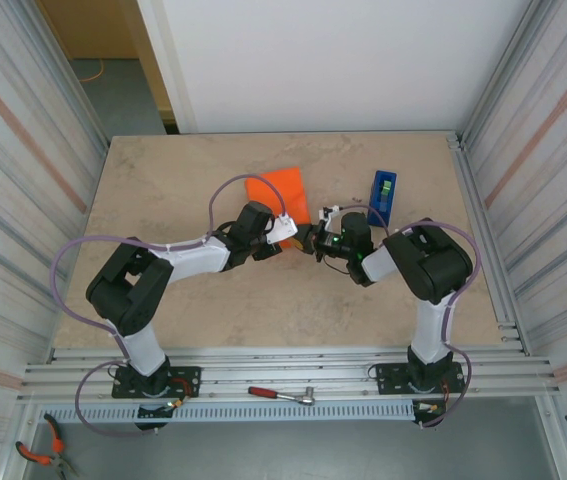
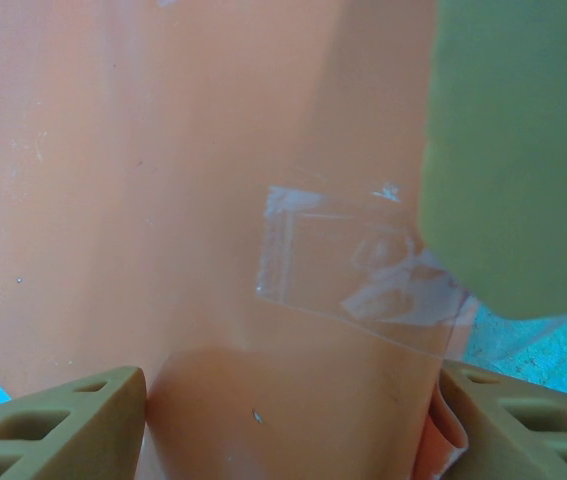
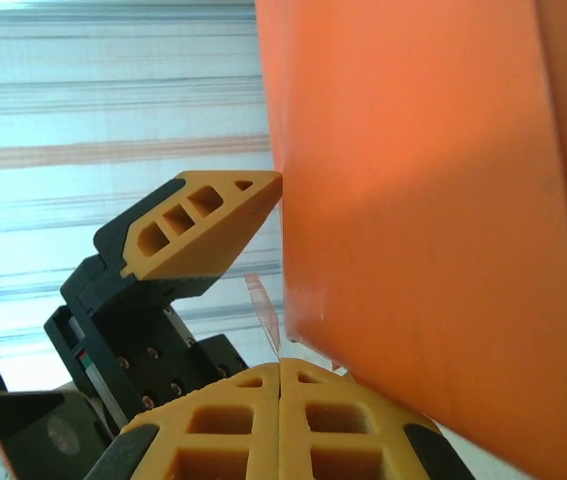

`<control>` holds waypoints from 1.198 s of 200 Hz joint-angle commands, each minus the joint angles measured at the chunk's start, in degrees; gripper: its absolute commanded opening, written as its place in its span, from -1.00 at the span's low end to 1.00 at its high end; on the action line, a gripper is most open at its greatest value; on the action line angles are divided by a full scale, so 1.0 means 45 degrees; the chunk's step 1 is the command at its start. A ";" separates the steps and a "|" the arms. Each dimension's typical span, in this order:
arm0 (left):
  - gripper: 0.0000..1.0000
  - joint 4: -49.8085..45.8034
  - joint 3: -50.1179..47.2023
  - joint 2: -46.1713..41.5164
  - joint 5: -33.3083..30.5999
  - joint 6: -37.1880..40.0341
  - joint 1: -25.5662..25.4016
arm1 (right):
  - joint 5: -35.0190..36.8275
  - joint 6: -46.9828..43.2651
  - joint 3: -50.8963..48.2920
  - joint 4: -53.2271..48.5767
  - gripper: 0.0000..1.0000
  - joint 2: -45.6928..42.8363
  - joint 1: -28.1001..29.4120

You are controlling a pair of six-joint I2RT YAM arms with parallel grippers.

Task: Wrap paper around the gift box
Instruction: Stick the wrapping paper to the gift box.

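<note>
the bright orange thin paper sheet (image 1: 278,192) is near the middle of the flat sandy-brown table (image 1: 163,180), a bit toward the back. it is folded up into a boxy shape. the little pink gift box is hidden, so i cannot tell for sure that it is inside.

the two arms meet just in front of the orange paper. the left gripper (image 1: 301,236) has its fingers wide apart, one on each side of the orange paper (image 2: 213,150), and they look clamped on it. in the left wrist view the two tan fingers (image 2: 53,425) sit at the bottom corners with the paper between them. a small strip of see-through sticky tape (image 2: 353,280) is stuck on the paper. part of the tape is crinkled. a blurry yellow-green shape (image 2: 518,150) is just over the tape's right end, and i cannot tell what it is.

the right gripper (image 1: 320,243) has its fingers pressed together with most likely something thin between them. in the right wrist view the two yellow fingers (image 3: 213,430) are close together at the bottom, just beside the lower edge of the orange paper (image 3: 423,200). one left finger (image 3: 198,235) touches the paper's edge with its tip.

a blue tape holder (image 1: 383,195) stands on the table to the right of the paper, apart from it. a red-handled metal tool (image 1: 281,395) lies on the metal rail between the two arm bases. orange-handled pliers (image 1: 38,452) lie at the near left corner.
</note>
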 commanded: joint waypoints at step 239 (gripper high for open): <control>0.36 -0.0590 -0.0285 0.0062 0.0353 0.0061 -0.0190 | 0.0530 0.0324 0.0417 -0.1111 -0.74 0.0159 0.0070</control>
